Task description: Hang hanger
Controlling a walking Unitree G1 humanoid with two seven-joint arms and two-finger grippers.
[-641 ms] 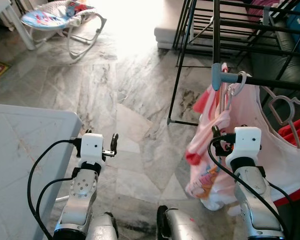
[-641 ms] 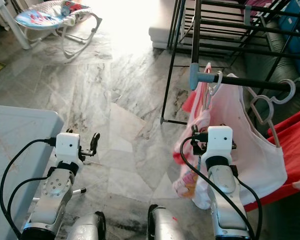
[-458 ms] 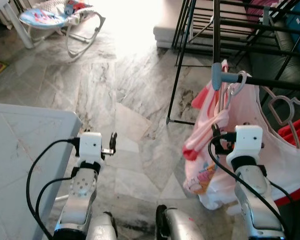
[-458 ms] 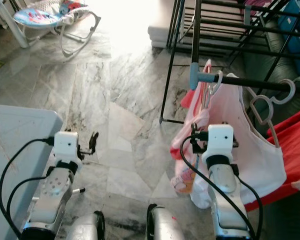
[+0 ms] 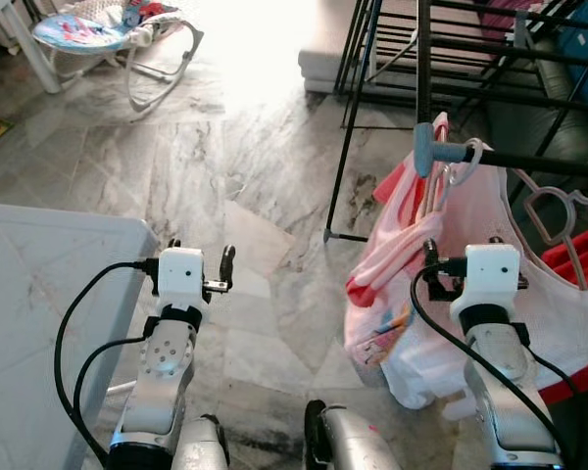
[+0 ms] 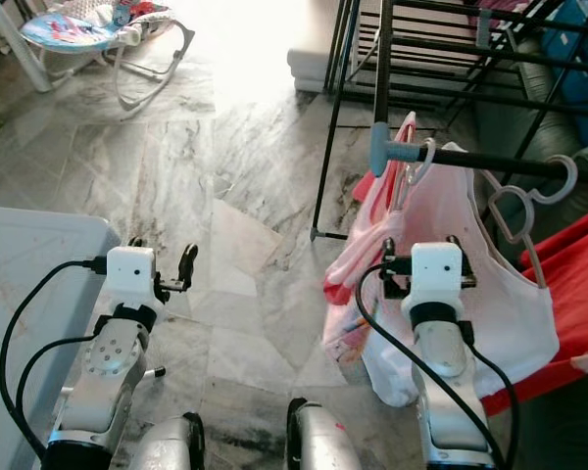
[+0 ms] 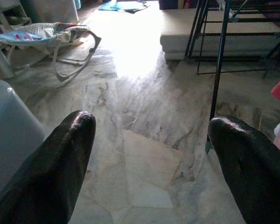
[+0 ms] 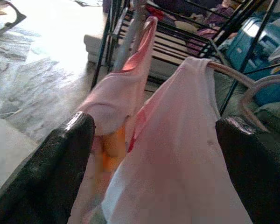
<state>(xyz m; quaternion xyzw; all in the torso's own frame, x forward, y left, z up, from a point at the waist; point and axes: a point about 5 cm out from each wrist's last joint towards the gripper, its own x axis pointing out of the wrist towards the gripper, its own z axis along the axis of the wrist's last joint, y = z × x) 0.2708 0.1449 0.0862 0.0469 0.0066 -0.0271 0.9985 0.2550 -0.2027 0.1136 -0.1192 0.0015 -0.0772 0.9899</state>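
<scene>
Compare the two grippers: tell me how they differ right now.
The left gripper is held over bare marble floor beside the grey table; the right gripper is up against the pink garment hanging from the drying rack. Nothing lies between the left gripper's fingers; cloth lies between the right's. Both are open.

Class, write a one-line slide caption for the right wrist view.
Open right gripper facing pink clothes hung on a black rack.
</scene>
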